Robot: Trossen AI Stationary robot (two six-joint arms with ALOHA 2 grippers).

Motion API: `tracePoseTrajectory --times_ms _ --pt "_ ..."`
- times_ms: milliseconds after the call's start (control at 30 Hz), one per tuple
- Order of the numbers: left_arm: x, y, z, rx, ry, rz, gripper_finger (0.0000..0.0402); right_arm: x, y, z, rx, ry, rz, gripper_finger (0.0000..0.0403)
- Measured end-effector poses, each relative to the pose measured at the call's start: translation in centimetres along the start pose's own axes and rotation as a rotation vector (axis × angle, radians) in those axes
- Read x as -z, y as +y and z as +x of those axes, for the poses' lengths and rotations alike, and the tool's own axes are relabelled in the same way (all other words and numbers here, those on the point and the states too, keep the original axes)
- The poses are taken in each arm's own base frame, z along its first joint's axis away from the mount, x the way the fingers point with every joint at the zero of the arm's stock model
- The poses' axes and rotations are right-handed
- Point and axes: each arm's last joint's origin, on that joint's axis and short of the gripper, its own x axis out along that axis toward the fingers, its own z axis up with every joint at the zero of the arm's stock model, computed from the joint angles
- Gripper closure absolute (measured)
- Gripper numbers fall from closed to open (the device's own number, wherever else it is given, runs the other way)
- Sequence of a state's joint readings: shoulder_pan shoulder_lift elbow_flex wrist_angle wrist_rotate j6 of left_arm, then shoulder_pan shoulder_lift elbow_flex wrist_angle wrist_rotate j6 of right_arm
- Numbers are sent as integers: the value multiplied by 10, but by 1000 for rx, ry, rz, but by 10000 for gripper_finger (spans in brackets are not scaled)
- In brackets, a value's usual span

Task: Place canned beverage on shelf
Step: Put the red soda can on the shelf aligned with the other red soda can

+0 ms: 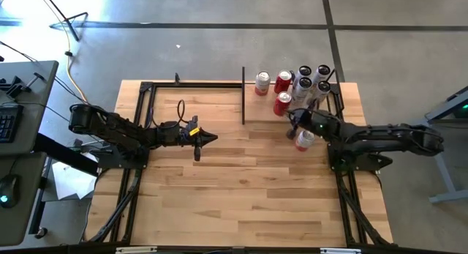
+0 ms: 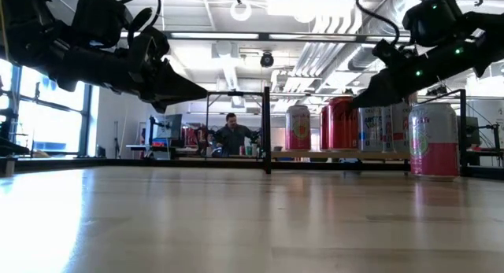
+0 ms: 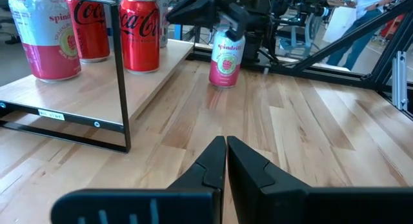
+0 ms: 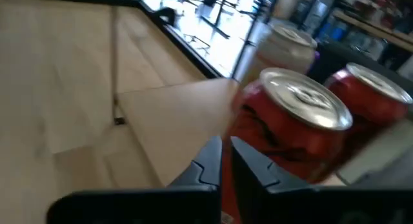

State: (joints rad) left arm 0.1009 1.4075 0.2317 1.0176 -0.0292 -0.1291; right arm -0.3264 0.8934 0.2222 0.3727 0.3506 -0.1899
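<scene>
The shelf is a low light-wood plank at the table's far right, with a thin black upright open frame at its left end. Two red cans, a pink-and-white can and several white cans stand on it. Another pink-and-white can stands upright on the tabletop just in front of the shelf; it also shows in the left wrist view. My right gripper is shut and empty, above that can, with its tips close beside the near red can. My left gripper is shut and empty above the table's middle.
Black frame rails run along the table's left, right and far sides. A desk with a keyboard stands left of the table. A person sits far off in the room behind. Bare tabletop lies toward the near edge.
</scene>
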Motion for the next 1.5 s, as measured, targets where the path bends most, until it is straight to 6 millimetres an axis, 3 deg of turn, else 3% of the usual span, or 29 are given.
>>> tracePoseTrajectory --times_ms 167,467,733,1200,1500 --pt "0 0 0 0 0 0 394 5 -8 6 12 27 76 364" --pt "0 0 0 0 0 1 394 8 -23 8 188 57 153 386" --pt "0 0 0 0 0 2 394 0 -12 7 -25 -33 111 389" --pt "0 0 0 0 1 2 394 10 -23 20 -64 1 68 389" --pt "0 0 0 0 2 2 394 -7 -24 24 -168 24 25 389"
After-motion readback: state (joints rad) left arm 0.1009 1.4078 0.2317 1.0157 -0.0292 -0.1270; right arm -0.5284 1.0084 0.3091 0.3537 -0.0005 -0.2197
